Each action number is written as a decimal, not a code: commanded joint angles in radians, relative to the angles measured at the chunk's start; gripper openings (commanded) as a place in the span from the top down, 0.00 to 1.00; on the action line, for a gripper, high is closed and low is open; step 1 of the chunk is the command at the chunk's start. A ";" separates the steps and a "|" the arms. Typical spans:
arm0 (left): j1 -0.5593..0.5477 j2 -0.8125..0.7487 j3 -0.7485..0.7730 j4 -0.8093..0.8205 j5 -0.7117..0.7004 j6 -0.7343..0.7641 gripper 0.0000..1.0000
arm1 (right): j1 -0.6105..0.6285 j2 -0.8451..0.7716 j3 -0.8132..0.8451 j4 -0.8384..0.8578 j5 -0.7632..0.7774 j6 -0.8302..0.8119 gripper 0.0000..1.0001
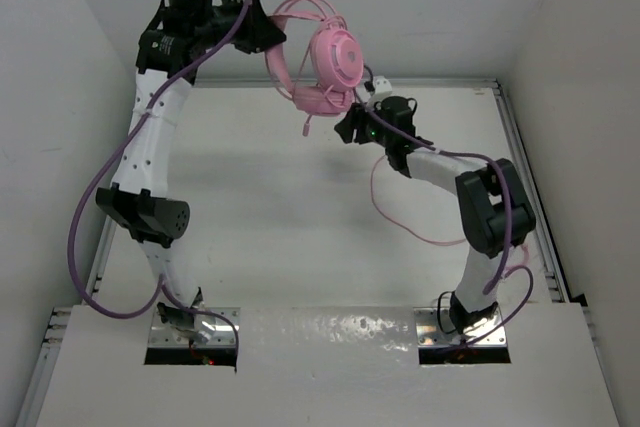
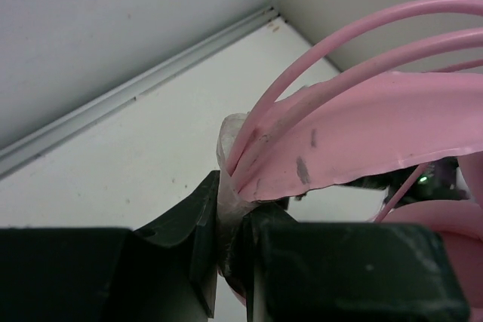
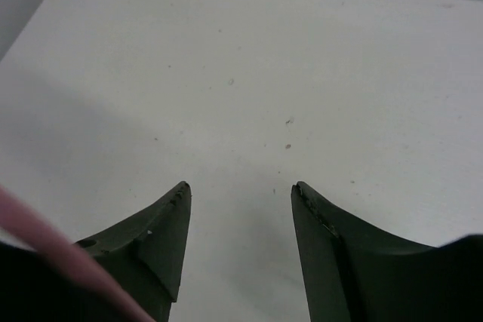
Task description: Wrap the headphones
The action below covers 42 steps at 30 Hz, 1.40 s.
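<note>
Headphones hang above the table, between left gripper and right gripper.

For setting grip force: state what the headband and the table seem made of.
Headband: probably plastic, smooth and slightly glossy pink, with dark scuff marks on its flat strip. Table: hard white board, matte, maybe laminate or paint; faint specks, dull look.

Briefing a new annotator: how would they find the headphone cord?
On the white table, look beside the right arm's black elbow. A thin pink cord loops there, rising toward the pink over-ear headphones. It is far thinner than the purple robot cables.
</note>
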State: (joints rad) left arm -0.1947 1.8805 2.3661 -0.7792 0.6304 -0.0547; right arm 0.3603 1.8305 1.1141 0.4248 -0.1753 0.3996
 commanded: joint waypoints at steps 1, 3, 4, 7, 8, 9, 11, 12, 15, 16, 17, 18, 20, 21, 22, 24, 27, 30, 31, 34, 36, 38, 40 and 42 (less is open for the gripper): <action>0.008 -0.064 0.114 0.106 0.028 -0.134 1.00 | 0.012 0.033 0.041 0.112 0.063 -0.019 0.43; 0.009 -0.066 0.140 0.118 0.025 -0.155 1.00 | 0.017 0.059 0.056 0.112 0.074 -0.022 0.41; 0.009 -0.066 0.160 0.124 0.023 -0.161 1.00 | 0.020 0.068 0.064 0.109 0.076 -0.021 0.40; 0.015 -0.066 0.168 0.141 0.018 -0.197 1.00 | 0.022 0.087 0.067 0.085 0.091 -0.024 0.40; 0.017 -0.066 0.168 0.143 0.008 -0.203 1.00 | 0.022 0.087 0.049 0.080 0.092 -0.027 0.40; 0.020 -0.067 0.168 0.144 0.003 -0.211 1.00 | 0.022 0.078 0.033 0.078 0.099 -0.034 0.40; 0.026 -0.067 0.168 0.140 -0.021 -0.217 1.00 | 0.022 0.058 -0.028 0.084 0.134 -0.042 0.39; 0.028 -0.066 0.174 0.138 -0.029 -0.215 1.00 | 0.022 0.038 -0.052 0.091 0.154 -0.056 0.38; 0.029 -0.058 0.176 0.146 -0.029 -0.226 1.00 | 0.022 0.026 -0.105 0.091 0.172 -0.070 0.47; 0.034 -0.055 0.174 0.149 -0.029 -0.235 1.00 | 0.023 0.029 -0.102 0.078 0.172 -0.068 0.69; 0.035 -0.052 0.170 0.152 -0.031 -0.256 1.00 | 0.025 0.030 -0.096 0.059 0.172 -0.064 0.80; 0.038 -0.049 0.160 0.155 -0.037 -0.270 1.00 | 0.034 0.033 -0.086 0.013 0.163 -0.039 0.88; 0.049 -0.041 0.130 0.166 -0.043 -0.327 1.00 | 0.061 0.035 -0.066 -0.024 0.163 -0.015 1.00; 0.055 -0.038 0.111 0.190 -0.032 -0.348 1.00 | 0.107 0.033 -0.065 -0.040 0.161 -0.016 1.00; 0.066 -0.032 0.095 0.202 -0.003 -0.388 1.00 | 0.138 0.029 -0.060 -0.046 0.166 -0.021 1.00; 0.069 -0.026 0.053 0.222 -0.004 -0.411 1.00 | 0.231 0.021 -0.054 -0.057 0.195 -0.030 1.00; 0.104 -0.001 0.035 0.230 -0.073 -0.442 1.00 | 0.362 0.007 -0.046 -0.067 0.227 -0.082 1.00; 0.139 0.008 0.018 0.207 -0.171 -0.456 1.00 | 0.471 -0.016 -0.048 -0.107 0.244 -0.145 1.00; 0.140 0.009 0.013 0.195 -0.236 -0.444 1.00 | 0.492 -0.022 -0.042 -0.121 0.234 -0.157 1.00; 0.140 0.008 -0.039 0.184 -0.291 -0.360 1.00 | 0.560 -0.030 0.022 -0.207 0.185 -0.205 1.00; 0.133 0.006 -0.100 0.192 -0.323 -0.303 1.00 | 0.606 -0.014 0.094 -0.329 0.178 -0.255 1.00; 0.127 -0.010 -0.187 0.204 -0.420 -0.205 1.00 | 0.632 0.016 0.229 -0.426 0.155 -0.295 1.00; 0.117 -0.037 -0.301 0.241 -0.533 -0.067 1.00 | 0.654 0.029 0.362 -0.578 0.145 -0.306 1.00; 0.103 -0.070 -0.388 0.309 -0.612 0.036 1.00 | 0.655 0.018 0.426 -0.688 0.114 -0.295 1.00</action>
State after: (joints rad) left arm -0.0708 1.8927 2.0567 -0.6125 0.1898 -0.1936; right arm 0.9932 1.8694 1.3907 -0.0460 -0.0036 0.1631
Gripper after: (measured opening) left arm 0.110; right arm 0.002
